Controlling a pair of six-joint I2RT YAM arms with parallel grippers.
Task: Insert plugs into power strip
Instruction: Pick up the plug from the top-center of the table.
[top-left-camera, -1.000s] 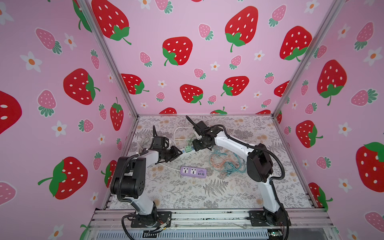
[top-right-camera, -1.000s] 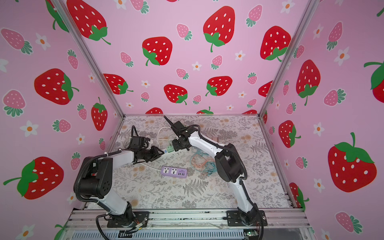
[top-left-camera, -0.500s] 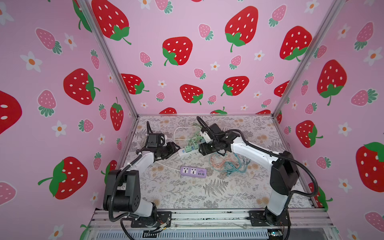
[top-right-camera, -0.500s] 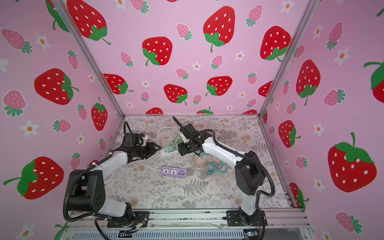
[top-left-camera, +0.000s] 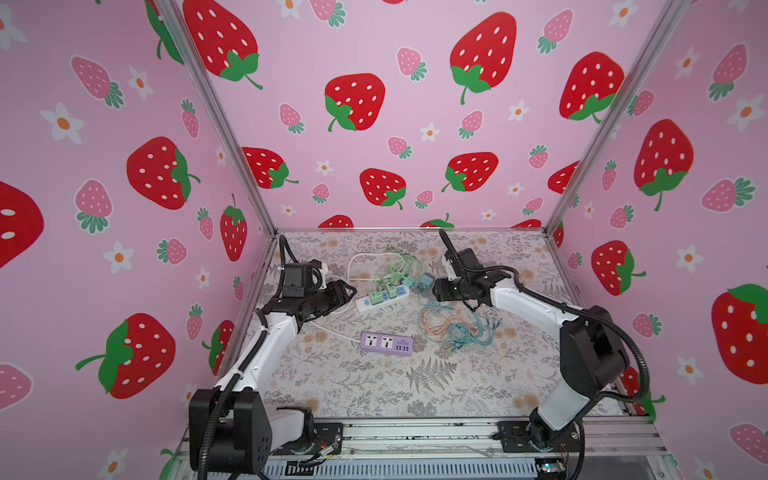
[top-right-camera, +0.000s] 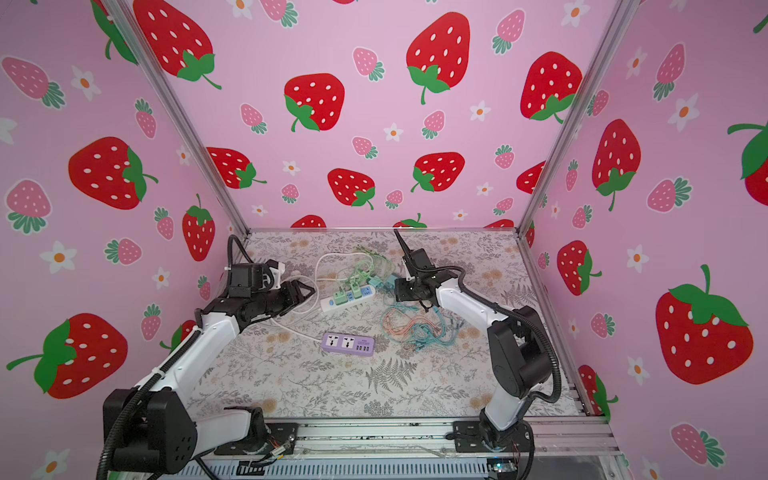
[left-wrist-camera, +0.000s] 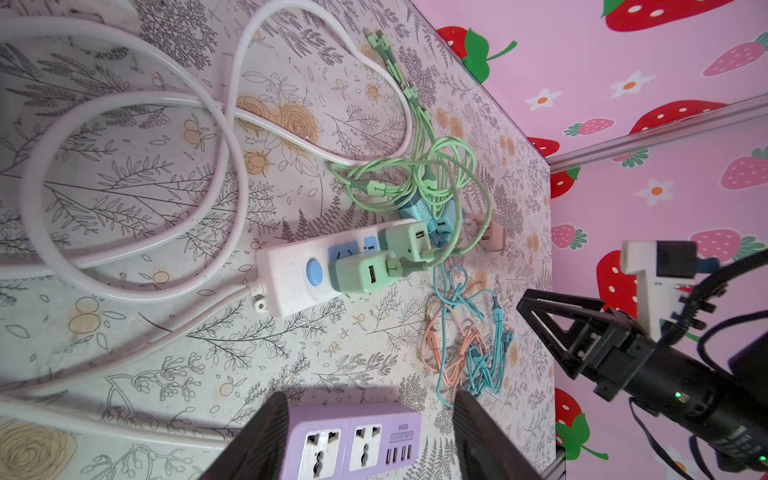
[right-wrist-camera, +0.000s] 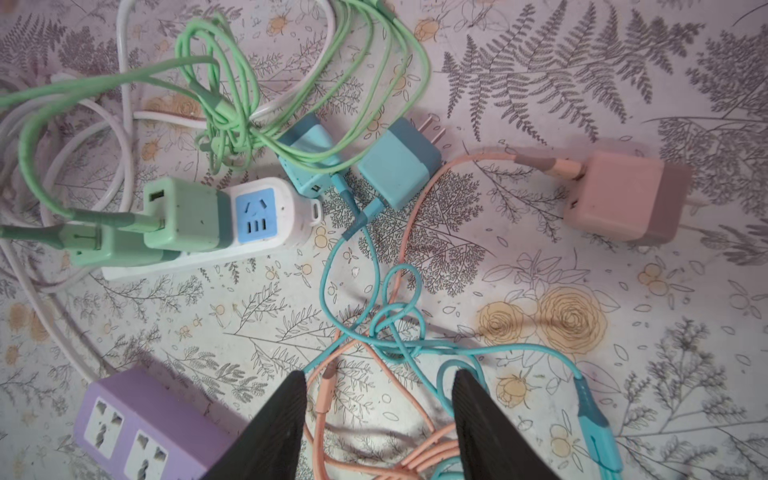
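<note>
The white power strip (top-left-camera: 363, 303) (right-wrist-camera: 286, 212) lies at the back of the mat. Two mint green plugs (top-left-camera: 376, 297) (right-wrist-camera: 187, 214) (left-wrist-camera: 365, 272) stand in it. Two teal-blue plugs (top-left-camera: 424, 280) (right-wrist-camera: 395, 164) lie loose at its end, prongs showing. A peach-pink plug (right-wrist-camera: 619, 195) (left-wrist-camera: 492, 237) lies further off on the mat. My left gripper (top-left-camera: 349, 291) (left-wrist-camera: 368, 401) hovers open and empty by the strip's switch end. My right gripper (top-left-camera: 435, 289) (right-wrist-camera: 380, 376) hangs open and empty beside the teal plugs, over loose cables.
A purple power strip (top-left-camera: 386, 344) (right-wrist-camera: 153, 419) sits mid-mat with its white cord. Tangled peach and teal cables (top-left-camera: 453, 326) lie right of it, mint cables (top-left-camera: 399, 262) and white cord loops (left-wrist-camera: 137, 187) behind the white strip. Pink walls close three sides.
My right gripper has drawn back to the right, away from the mint plugs in the white strip. The left gripper's jaws have spread wider and it has pulled slightly left.
</note>
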